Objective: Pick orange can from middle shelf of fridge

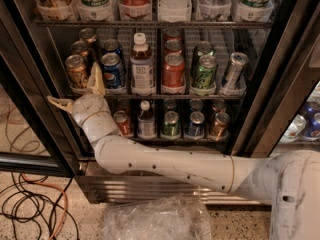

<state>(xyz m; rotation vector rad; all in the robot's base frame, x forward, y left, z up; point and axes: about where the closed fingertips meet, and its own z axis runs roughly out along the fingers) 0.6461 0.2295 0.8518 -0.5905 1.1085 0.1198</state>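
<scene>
The orange can (77,70) stands at the front of the leftmost lane on the middle shelf (150,95) of the fridge (280,84), with more coppery cans behind it. My gripper (77,90) is open, just below and in front of that can. One tan finger (96,79) points up between the orange can and the blue Pepsi can (113,70). The other finger (60,103) sticks out left, past the shelf's front edge. Nothing is held between them.
On the same shelf stand a white-capped bottle (142,64), red cans (173,70), green cans (205,71) and a silver can (234,69). A lower rack holds more cans and a small bottle (146,120). Cables (30,204) and a crumpled plastic bag (155,219) lie on the floor.
</scene>
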